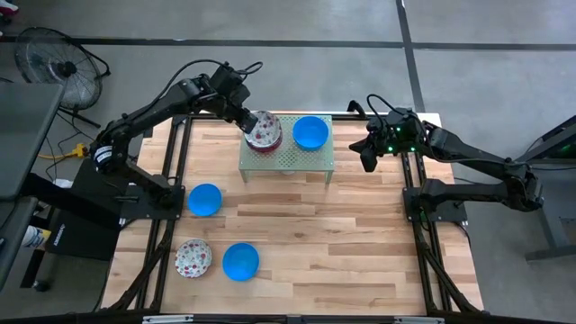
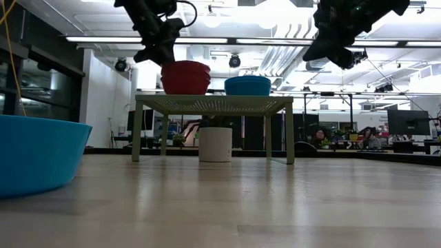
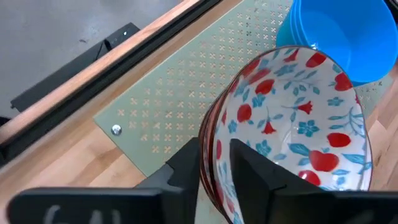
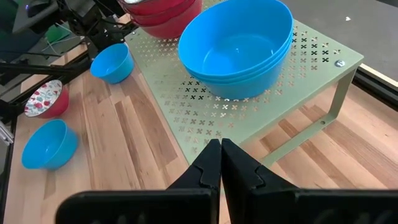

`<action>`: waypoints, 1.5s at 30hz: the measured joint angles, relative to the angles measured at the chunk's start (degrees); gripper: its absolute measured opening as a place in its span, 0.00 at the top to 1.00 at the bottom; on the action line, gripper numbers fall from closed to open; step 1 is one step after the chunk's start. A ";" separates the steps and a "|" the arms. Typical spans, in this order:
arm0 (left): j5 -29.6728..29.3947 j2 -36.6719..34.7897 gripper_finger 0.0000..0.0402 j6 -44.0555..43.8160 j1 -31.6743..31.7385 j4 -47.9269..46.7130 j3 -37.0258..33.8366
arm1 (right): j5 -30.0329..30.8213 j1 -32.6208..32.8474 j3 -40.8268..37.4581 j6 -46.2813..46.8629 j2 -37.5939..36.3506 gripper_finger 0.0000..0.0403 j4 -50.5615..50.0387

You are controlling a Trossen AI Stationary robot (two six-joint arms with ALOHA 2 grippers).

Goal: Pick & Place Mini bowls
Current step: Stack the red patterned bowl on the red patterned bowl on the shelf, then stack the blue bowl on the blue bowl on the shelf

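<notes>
A stack of white floral mini bowls (image 1: pixel 263 131), red outside, stands on the pale green perforated rack (image 1: pixel 288 162). A stack of blue mini bowls (image 1: pixel 310 132) stands beside it. My left gripper (image 3: pixel 214 149) is at the floral stack's far-left rim, slightly open, with one finger inside the top bowl and one outside. On the table lie a blue bowl (image 1: pixel 204 199), a floral bowl (image 1: pixel 193 258) and another blue bowl (image 1: pixel 240 261). My right gripper (image 1: pixel 368 162) hangs shut above the table, right of the rack, holding nothing. My left gripper straddles the rim (image 3: pixel 210 140) of the floral stack on the side toward the table's left, slanting down from the left. A narrow gap shows beside the inner finger (image 3: pixel 252 171). I cannot tell whether the outer finger touches the wall. The stack rests upright on the rack.
The rack stands on legs at the table's far middle, with a white cylinder under it and open wood in front of it. The three loose bowls sit at the near left. Dark arm frames run along both side edges of the table. A fan (image 1: pixel 56 65) stands on the floor beyond the far left corner.
</notes>
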 joint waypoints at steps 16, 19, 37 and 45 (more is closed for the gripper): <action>-1.42 -0.22 0.63 14.18 0.02 7.05 2.94 | 0.37 0.01 0.00 0.04 -0.01 1.00 -1.89; -3.45 -0.19 0.64 19.45 0.02 8.26 3.13 | 0.31 0.00 0.00 0.02 -0.01 1.00 -1.89; -8.07 -5.28 0.70 20.22 -3.93 -9.05 3.12 | 0.25 0.02 0.00 0.14 -0.01 1.00 -1.91; -11.39 -9.39 0.70 17.64 -7.75 -18.13 0.15 | 0.10 0.00 0.00 0.02 -0.01 1.00 -2.62</action>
